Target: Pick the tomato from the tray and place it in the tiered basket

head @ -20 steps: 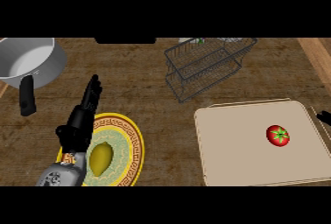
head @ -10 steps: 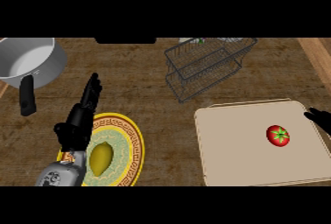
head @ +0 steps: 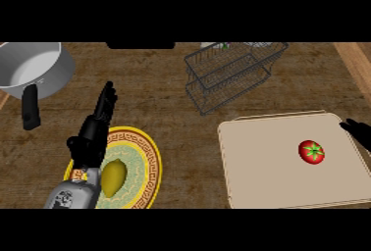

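Note:
A red tomato (head: 311, 151) with a green stem lies on the right part of the beige tray (head: 268, 166). The wire tiered basket (head: 230, 73) stands behind the tray, at the top middle. Only part of my right hand (head: 358, 131) shows, at the right edge over the tray's far right corner, up and right of the tomato and apart from it. My left hand (head: 95, 128) rests open over the counter's left side, fingers straight and pointing away, holding nothing.
A yellow patterned plate (head: 147, 162) with a yellowish fruit (head: 114, 177) lies under my left forearm. A grey saucepan (head: 29, 68) with a black handle (head: 30, 107) stands at the far left. A wooden strip runs along the right edge.
My right hand has moved further in from the right edge, over the tray's far right corner and towards the tomato. The left hand and the tomato have not moved.

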